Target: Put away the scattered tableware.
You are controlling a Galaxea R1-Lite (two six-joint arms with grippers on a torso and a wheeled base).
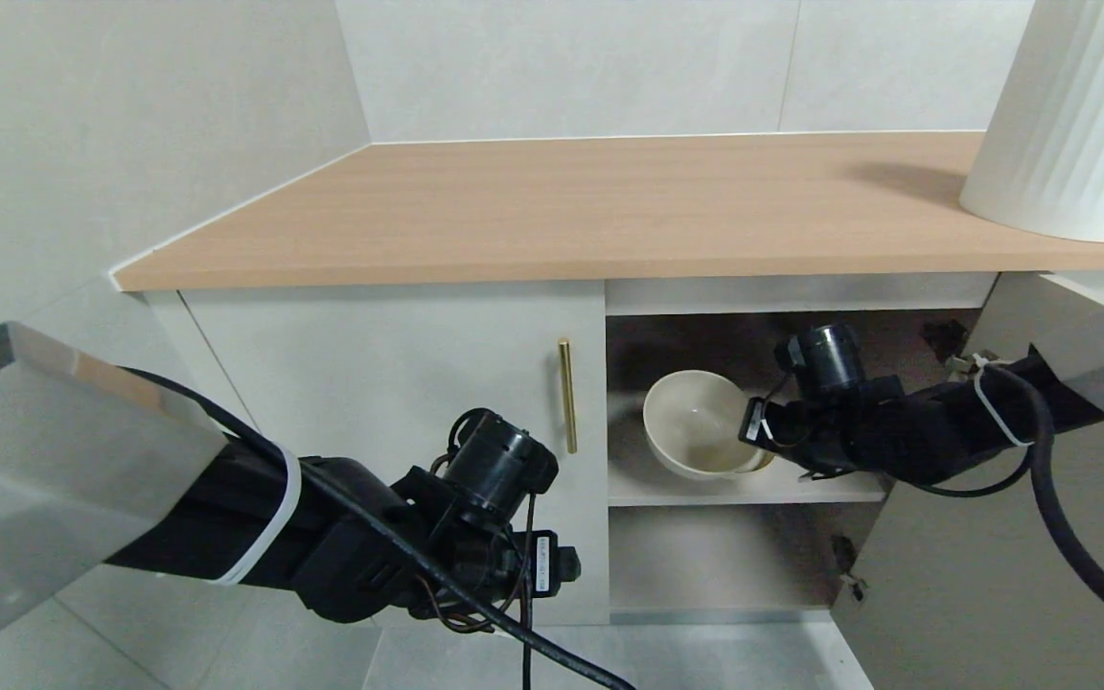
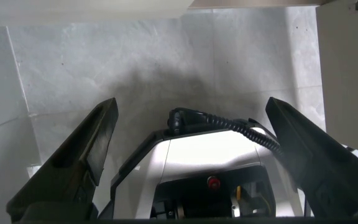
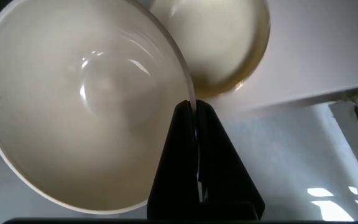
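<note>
The right-hand door point(image 1: 974, 575) of the low cabinet stands open, and the right arm is reached into the upper compartment. Its end effector point(image 1: 753, 431) is clamped on the rim of a cream bowl point(image 1: 696, 422), one finger inside the lip and one outside, as the close view from that wrist makes plain point(image 3: 194, 109). The bowl point(image 3: 86, 93) is tipped up on edge, with its hollow facing out toward the room. It sits low over the shelf point(image 1: 801, 489), at the left of the opening; I can't tell whether its lower edge actually touches the board. Just behind and beneath it lies a second, shallower dish point(image 3: 222, 43) with a yellowish rim, peeking out at the bowl's lower right point(image 1: 761, 464). The left arm is down low in front of the closed left door point(image 1: 389, 383), below its slim brass handle point(image 1: 565, 395). Its end effector point(image 2: 192, 106) has its fingers spread wide apart with nothing between them, and pale floor tiles lie beyond. Up on the wooden desk point(image 1: 609, 206) that tops the cabinet, a tall white ribbed vessel point(image 1: 1074, 115) stands at the far right.
</note>
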